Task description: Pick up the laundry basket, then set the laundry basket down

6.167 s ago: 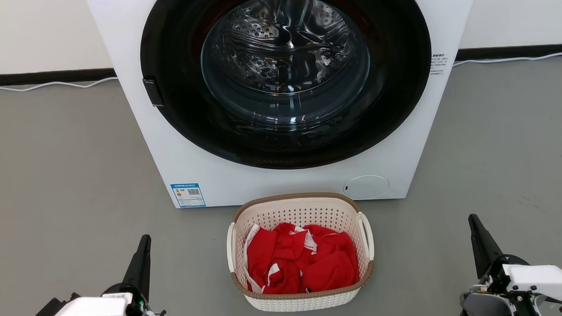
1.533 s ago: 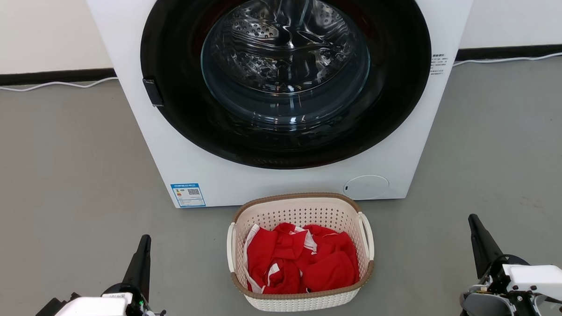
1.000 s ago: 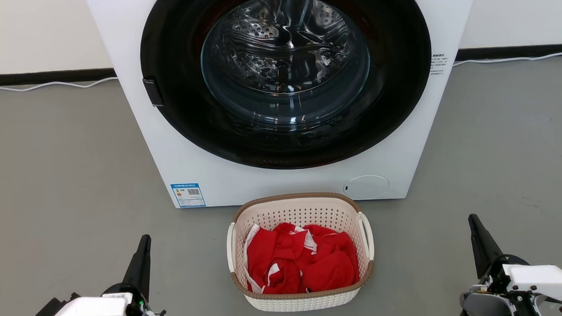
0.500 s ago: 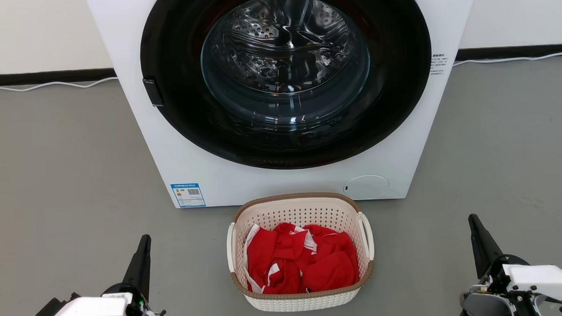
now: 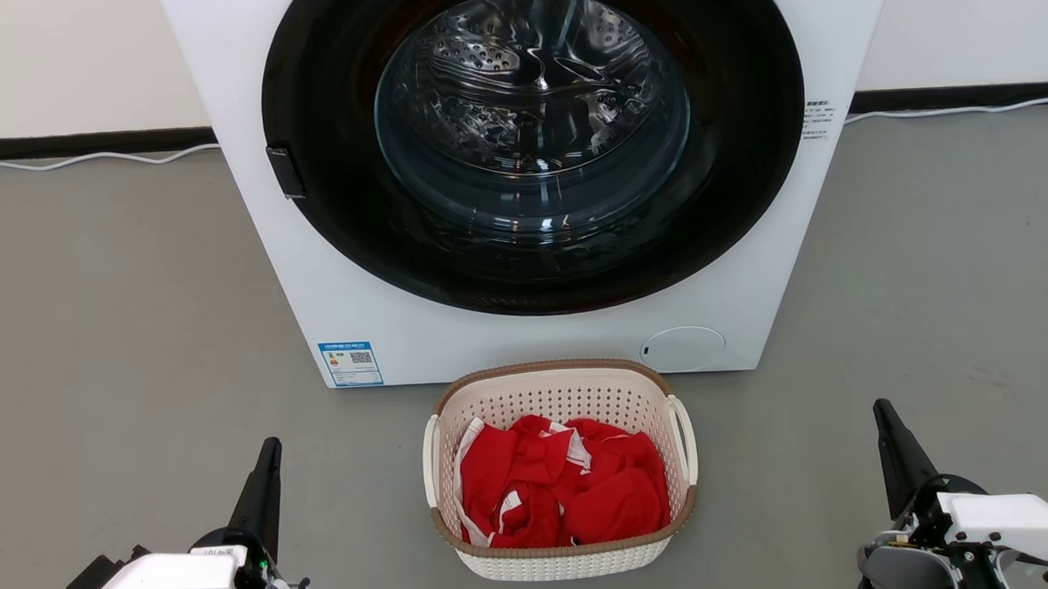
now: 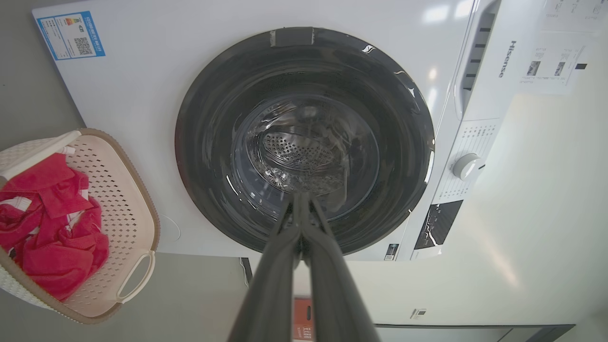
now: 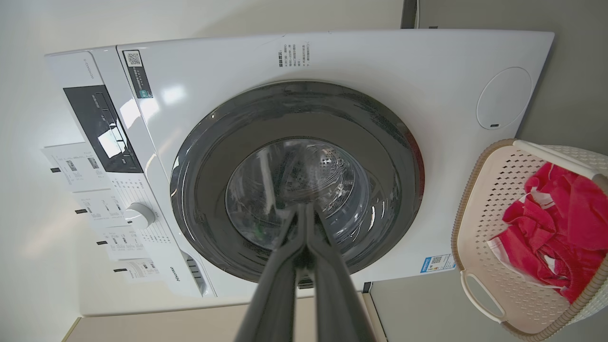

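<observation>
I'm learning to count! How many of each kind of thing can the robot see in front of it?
washing machine: 1
laundry basket: 1
heap of red clothes: 1
robot hands: 2 (left hand, right hand)
Total: 5

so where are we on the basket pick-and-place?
Done: nothing yet. The basket sits on the floor in front of the washing machine, red clothes inside. In hand: nothing; the left gripper and right gripper are shut and empty, well clear on either side. Left: reach its side handles, lift, set down.
</observation>
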You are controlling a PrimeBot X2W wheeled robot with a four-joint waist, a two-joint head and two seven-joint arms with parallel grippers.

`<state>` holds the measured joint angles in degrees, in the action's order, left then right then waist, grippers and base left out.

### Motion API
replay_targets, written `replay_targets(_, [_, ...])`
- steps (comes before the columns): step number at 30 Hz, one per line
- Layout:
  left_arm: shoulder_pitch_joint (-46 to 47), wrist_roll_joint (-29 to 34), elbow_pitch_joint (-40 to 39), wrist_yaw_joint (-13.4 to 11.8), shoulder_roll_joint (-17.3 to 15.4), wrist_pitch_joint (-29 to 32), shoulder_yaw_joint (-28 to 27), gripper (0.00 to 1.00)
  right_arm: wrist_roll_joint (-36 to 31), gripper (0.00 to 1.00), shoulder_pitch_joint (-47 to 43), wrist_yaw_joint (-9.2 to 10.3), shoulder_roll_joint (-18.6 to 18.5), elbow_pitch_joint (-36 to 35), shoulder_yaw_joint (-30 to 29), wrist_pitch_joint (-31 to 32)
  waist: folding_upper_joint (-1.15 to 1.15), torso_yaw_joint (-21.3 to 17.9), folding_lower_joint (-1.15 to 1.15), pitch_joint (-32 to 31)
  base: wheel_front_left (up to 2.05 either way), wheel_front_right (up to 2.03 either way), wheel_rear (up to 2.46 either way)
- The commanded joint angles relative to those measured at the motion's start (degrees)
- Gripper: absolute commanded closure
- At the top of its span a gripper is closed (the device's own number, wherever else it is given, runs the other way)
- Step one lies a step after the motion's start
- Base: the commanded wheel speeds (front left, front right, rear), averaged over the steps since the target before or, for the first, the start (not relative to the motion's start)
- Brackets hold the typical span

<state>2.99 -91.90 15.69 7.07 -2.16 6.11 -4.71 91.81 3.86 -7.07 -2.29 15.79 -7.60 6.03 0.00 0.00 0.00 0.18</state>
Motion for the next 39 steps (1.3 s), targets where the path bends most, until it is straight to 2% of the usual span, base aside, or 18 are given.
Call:
replay_targets(1, [3.2,-0.29,-1.66,0.42,-0.72,0.36,-1.79,1.0,0.38,1.0,2.32,-0.42,-0.59,-1.77,1.1,0.44,0.0,0.0,0.0,0.0,0.0,0.0,0.0])
replay_targets(39, [3.2,-0.29,-1.66,0.42,-0.72,0.36,-1.79,1.0,0.38,1.0,2.32,-0.42,-0.59,-1.77,1.1,0.44,0.0,0.0,0.0,0.0,0.0,0.0,0.0])
